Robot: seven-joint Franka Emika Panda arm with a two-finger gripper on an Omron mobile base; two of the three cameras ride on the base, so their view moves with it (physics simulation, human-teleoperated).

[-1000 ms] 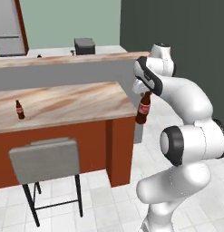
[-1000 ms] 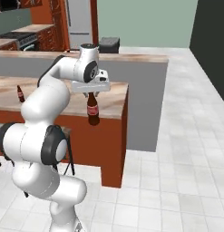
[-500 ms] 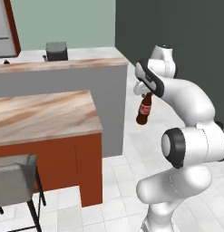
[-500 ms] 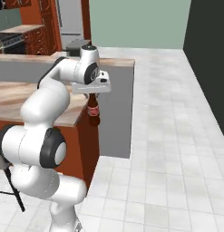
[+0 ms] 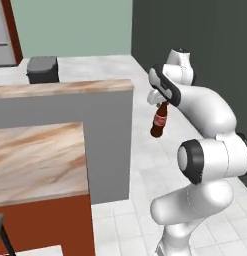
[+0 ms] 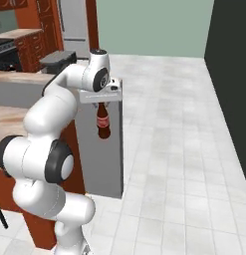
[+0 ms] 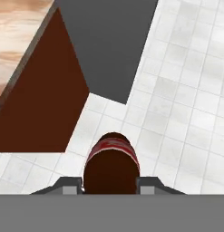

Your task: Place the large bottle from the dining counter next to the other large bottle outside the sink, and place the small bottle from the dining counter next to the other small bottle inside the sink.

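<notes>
1. Large bottle (image 5: 158,120) first, in the left base view: we see it hanging upright in the air beyond the end of the bench (image 5: 40,160), over the white tiled floor (image 5: 145,165); the gripper (image 5: 163,101) is clamped on its neck from above; its red label band sits just below the neck; a dark grey box (image 5: 43,69) stands on the floor behind the raised grey wall (image 5: 70,135).

2. From the right base view we find the large bottle (image 6: 103,124) suspended in front of the grey end panel (image 6: 112,149) of the bench (image 6: 5,119), clear of the top and well above the floor (image 6: 184,149); the gripper (image 6: 101,103) grips it at the neck; a steel fridge (image 6: 74,22) and rust-red cabinets (image 6: 37,40) stand far behind.

3. Through the hand view we look down along the large bottle (image 7: 112,166), its dark body and red band held between the fingertips (image 7: 70,185); below lie the floor tiles (image 7: 186,99), the rust-red side panel (image 7: 45,104) and the marbled bench top (image 7: 18,36).
</notes>
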